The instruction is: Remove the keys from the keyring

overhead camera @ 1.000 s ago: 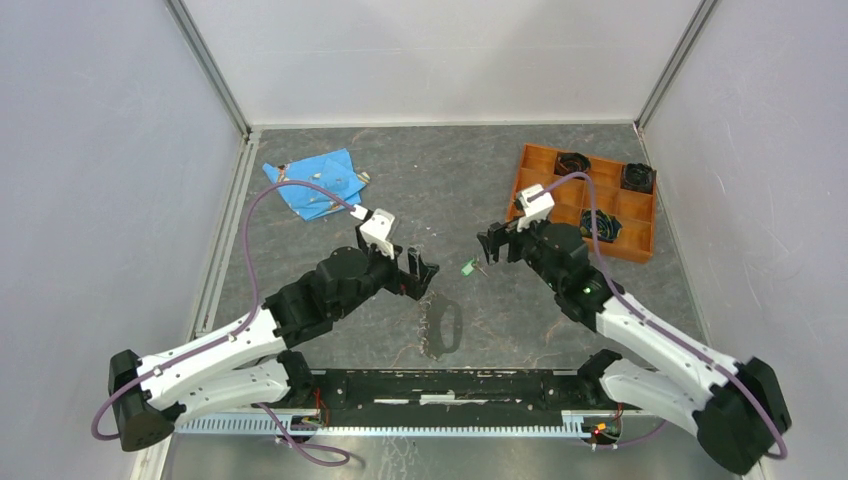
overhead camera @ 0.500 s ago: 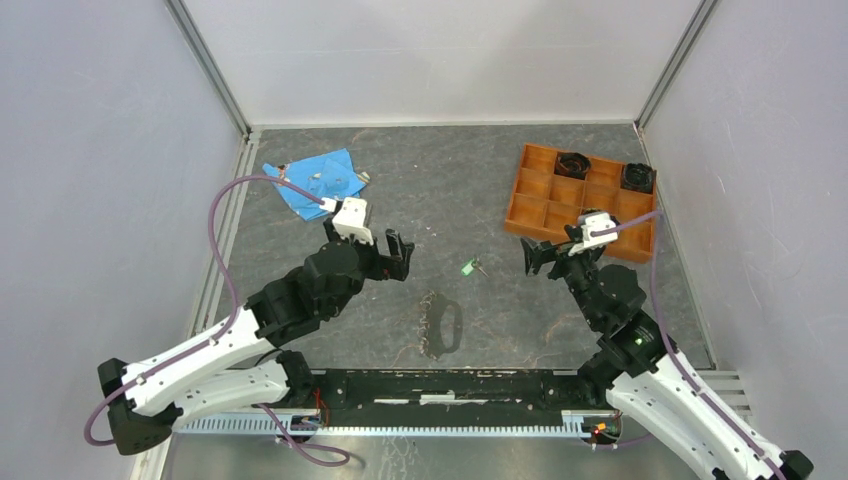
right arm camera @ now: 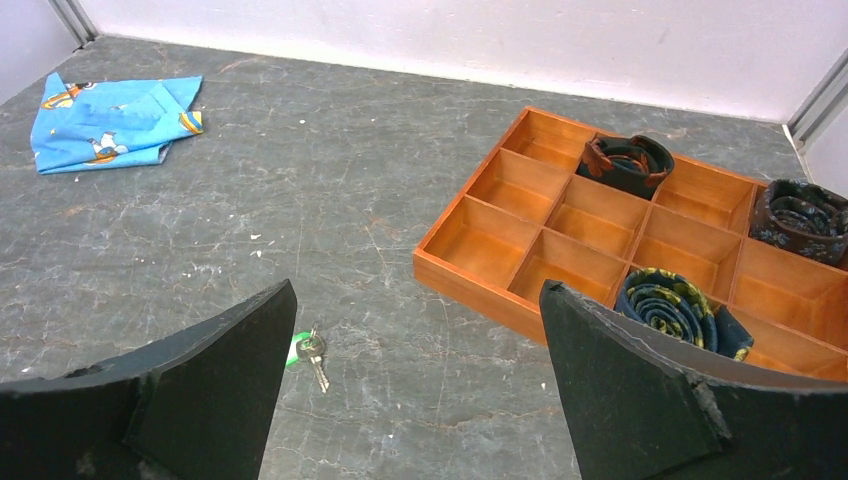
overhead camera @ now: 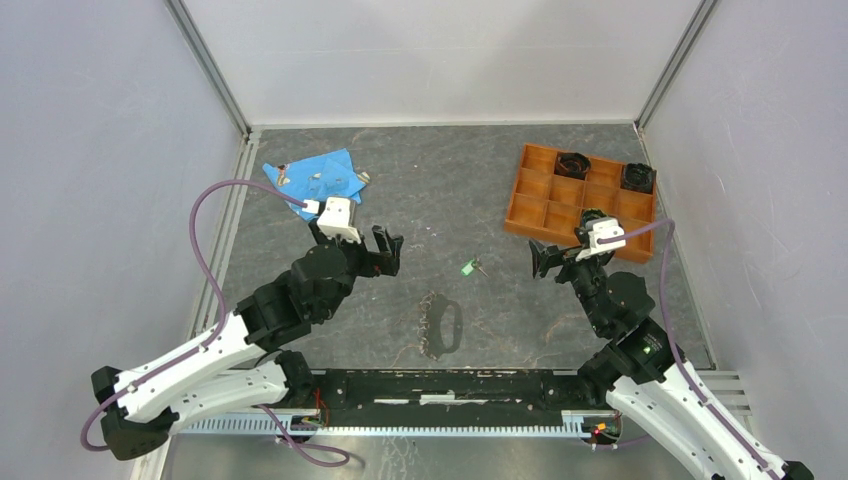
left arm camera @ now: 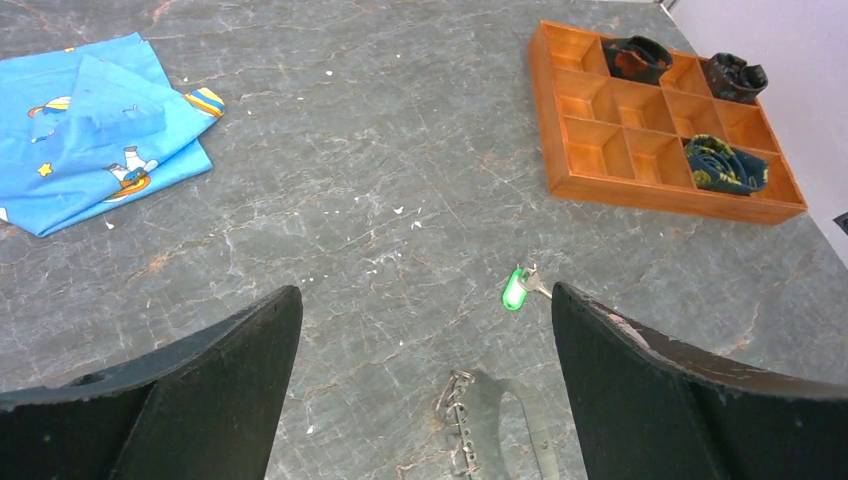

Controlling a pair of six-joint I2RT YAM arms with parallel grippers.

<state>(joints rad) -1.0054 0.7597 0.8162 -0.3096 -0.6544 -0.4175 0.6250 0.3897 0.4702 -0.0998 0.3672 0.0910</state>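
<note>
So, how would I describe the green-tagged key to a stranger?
Find the orange tray on the right of the table. Just left of its near corner lies one small key, apart from the grey keyring. Only it has a bright green tag.

Table (overhead camera: 440,190): grey marbled stone with white flecks.
Cloth (overhead camera: 315,183): blue, printed, rumpled, far left.
Tray (overhead camera: 535,190): orange, divided into compartments, far right.
Brown roll (right arm camera: 625,163): far row of tray.
Dark roll (right arm camera: 805,215): far row, right end.
Blue-yellow roll (right arm camera: 672,303): near row.

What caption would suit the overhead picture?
Open left gripper and open right gripper flank a green-tagged key lying apart from the keyring.
</note>
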